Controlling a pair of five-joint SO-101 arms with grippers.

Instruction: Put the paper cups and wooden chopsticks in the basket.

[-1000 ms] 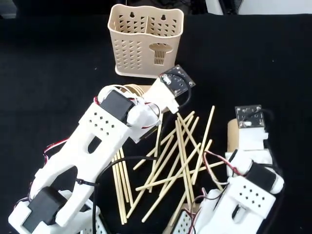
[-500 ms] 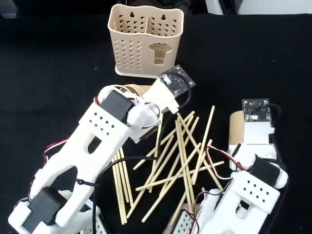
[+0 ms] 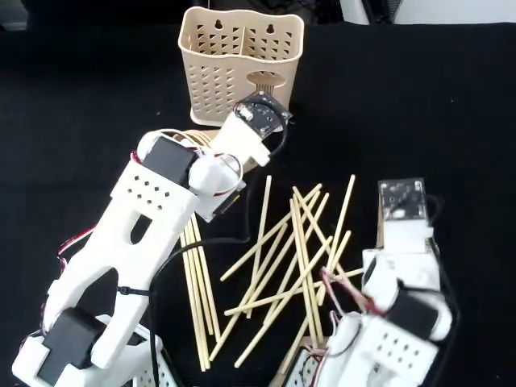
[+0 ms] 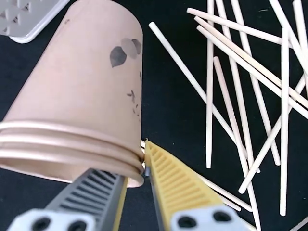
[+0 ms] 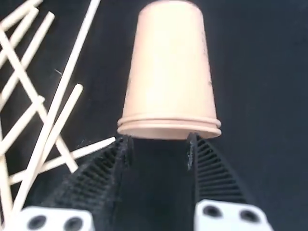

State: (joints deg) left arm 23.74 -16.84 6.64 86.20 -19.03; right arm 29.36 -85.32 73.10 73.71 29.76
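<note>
My left gripper [image 4: 139, 166] is shut on the rim of a stack of nested brown paper cups [image 4: 82, 96], one finger on each side of the rim. In the high view the left arm's wrist [image 3: 251, 127] sits just in front of the beige basket [image 3: 240, 72], and the cup rims [image 3: 197, 139] peek out beside it. My right gripper [image 5: 158, 142] is open, its black fingers just short of the rims of two nested paper cups [image 5: 168, 72] lying on their side. Several wooden chopsticks [image 3: 294, 250] lie scattered between the arms.
The table is covered in black cloth [image 3: 97, 97]. A corner of the basket [image 4: 29, 19] lies beyond the held cups. Loose chopsticks [image 4: 240, 72] lie close to the left gripper, and more chopsticks [image 5: 43, 110] lie beside the right one.
The left arm has swung towards the basket, carrying the cup stack away from the chopstick pile. The right arm's wrist shifted back and forth sideways and now covers its cups in the high view.
</note>
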